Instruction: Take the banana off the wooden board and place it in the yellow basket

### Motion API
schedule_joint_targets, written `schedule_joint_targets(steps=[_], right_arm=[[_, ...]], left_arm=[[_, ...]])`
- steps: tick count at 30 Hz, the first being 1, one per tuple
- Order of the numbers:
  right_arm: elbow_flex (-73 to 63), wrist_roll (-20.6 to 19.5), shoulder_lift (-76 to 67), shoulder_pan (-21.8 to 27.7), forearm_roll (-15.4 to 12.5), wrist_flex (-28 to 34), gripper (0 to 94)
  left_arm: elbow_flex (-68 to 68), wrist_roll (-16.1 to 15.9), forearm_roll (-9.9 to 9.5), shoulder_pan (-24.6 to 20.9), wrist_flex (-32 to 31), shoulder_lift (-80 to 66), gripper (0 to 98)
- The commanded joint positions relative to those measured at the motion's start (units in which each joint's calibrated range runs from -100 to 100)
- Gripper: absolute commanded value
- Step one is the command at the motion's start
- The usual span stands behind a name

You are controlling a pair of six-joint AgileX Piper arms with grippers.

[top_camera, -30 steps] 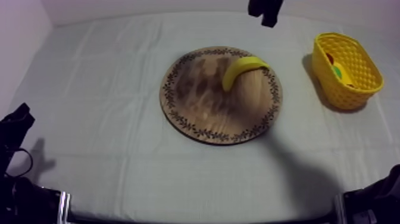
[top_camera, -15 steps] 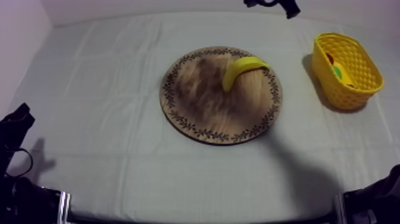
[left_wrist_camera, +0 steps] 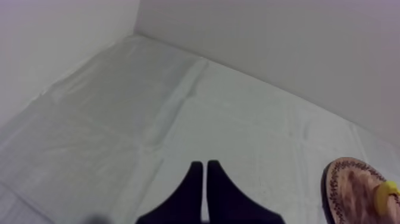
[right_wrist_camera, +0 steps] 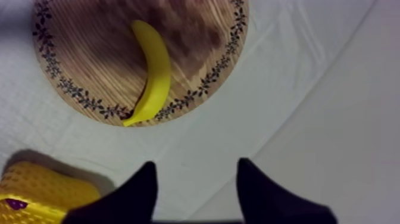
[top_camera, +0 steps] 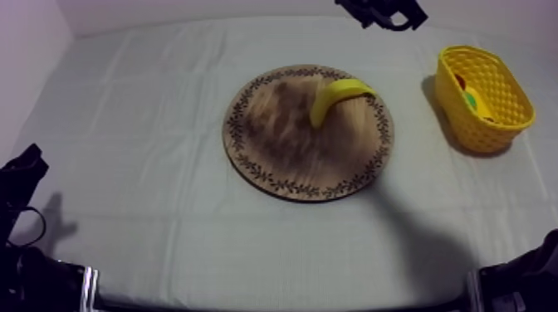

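Grey-white cloth covers the table, with pale walls rising behind it. Above the far side of that cloth hovers the right gripper, its two black fingers spread apart with nothing between them. Directly ahead of the fingertips is bare cloth. Past that lies the round wooden board. On it, by the part of the patterned rim nearest this gripper, rests the banana, lying flat and untouched, with one tip reaching the rim's border. Off to one side of the fingers, nearer than the board, stands the yellow basket. Seen from above, it sits on the cloth well apart from the board, at the right arm's side of the table. The left gripper sits low at its own side, near the table's front edge, with its fingers lying together as a narrow wedge on nothing. Bare cloth stretches ahead of it, and the board with the banana lies farther off, to one side.
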Motion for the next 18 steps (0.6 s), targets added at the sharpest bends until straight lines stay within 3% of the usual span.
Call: schedule_joint_targets(steps=[1, 10, 18], right_arm=[[0.21, -0.41, 0.02, 0.02, 0.14, -0.94, 59.6], [0.47, -1.90, 0.18, -0.07, -0.58, -2.88, 77.9], [5.90, -2.60, 1.14, -0.66, 0.20, -4.04, 80.2]], left_arm=[[-0.01, -0.02, -0.01, 0.01, -0.01, 0.00, 0.1], [-0.01, -0.02, -0.01, 0.01, -0.01, 0.00, 0.1], [-0.01, -0.02, -0.01, 0.01, -0.01, 0.00, 0.1]])
